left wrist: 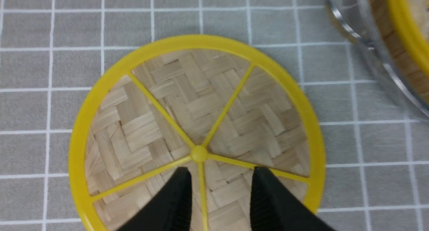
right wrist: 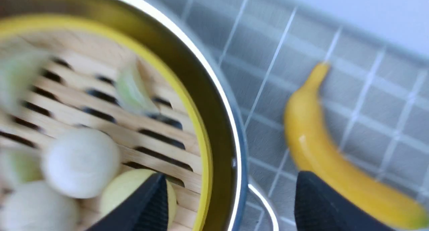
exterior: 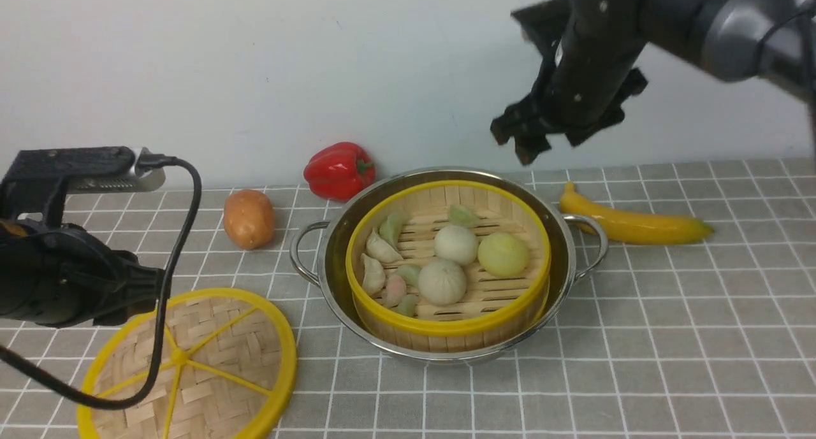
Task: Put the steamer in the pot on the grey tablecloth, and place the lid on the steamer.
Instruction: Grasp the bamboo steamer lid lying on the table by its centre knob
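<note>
**Steamer's in the pot, lid is next**

The grey tablecloth [exterior: 669, 337] fills the whole work area. In the middle of it sits the pot [exterior: 333, 248], and the steamer [exterior: 446, 329] is already down inside it, upright and loaded with buns [exterior: 456, 244] and dumplings [exterior: 381, 248]. So the first half looks done.

The lid [exterior: 210, 356] lies flat on the cloth, to the pot's left and nearer the robot, not touching the pot. It's round, so there's no long axis to fuss over. The left claw [left wrist: 221, 172] hangs right over it, fingers [left wrist: 174, 200] spread either side of one yellow spoke [left wrist: 202, 197] by the hub [left wrist: 199, 154], pinching nothing. The tips don't touch the weave.

The right claw [right wrist: 229, 179] is spread wide and empty, up over the pot's far right rim.

The left arm is clearly nearer, and the steamer lies off to its right.
</note>
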